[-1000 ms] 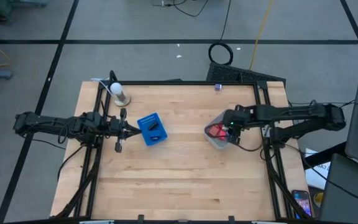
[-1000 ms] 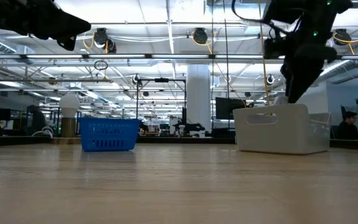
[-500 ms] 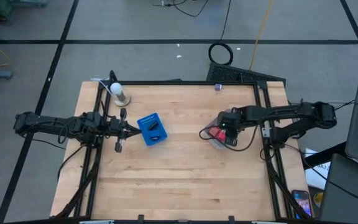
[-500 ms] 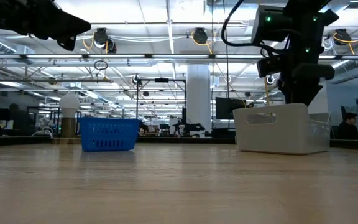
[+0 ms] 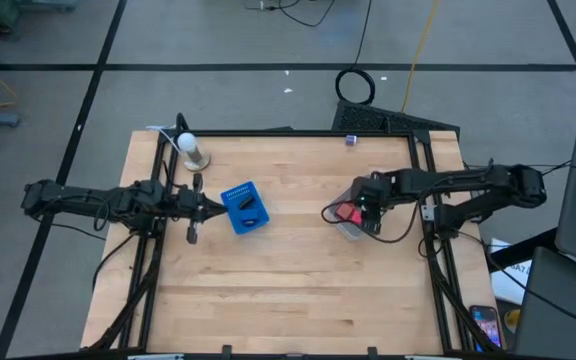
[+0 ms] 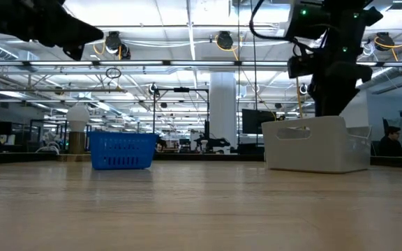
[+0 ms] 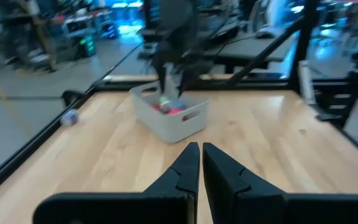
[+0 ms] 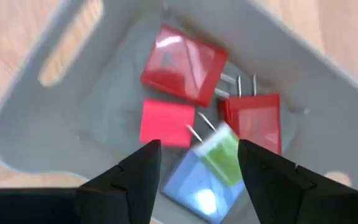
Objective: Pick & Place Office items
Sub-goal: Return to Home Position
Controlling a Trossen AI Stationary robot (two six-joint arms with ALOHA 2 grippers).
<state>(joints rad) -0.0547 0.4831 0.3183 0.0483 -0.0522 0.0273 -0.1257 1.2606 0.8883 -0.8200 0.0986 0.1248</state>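
Note:
The grey-white tub (image 5: pixel 345 218) stands on the table's right half. It holds red blocks (image 8: pixel 184 63), a light-blue block (image 8: pixel 194 186) and a green bit (image 8: pixel 221 152), all lying on its floor. My right gripper (image 8: pixel 197 168) hangs open over the tub's mouth (image 5: pixel 364 205), pointing down, one finger on either side of the green bit and apart from it. Dark flat pieces (image 5: pixel 251 204) lie in the blue tray (image 5: pixel 245 209). My left gripper (image 7: pixel 199 163) is shut and hovers level just left of the blue tray (image 5: pixel 206 208); it holds nothing.
A white ball on a small stand (image 5: pixel 192 150) sits near the table's far left corner. Black frame rails (image 5: pixel 425 190) run along both sides of the table. Bare wood (image 5: pixel 288 290) spreads across the near half and between tray and tub.
My right gripper has moved a little toward the table's left over the tub. Its wrist has swung from a slant to nearly straight down. The left arm has kept still.

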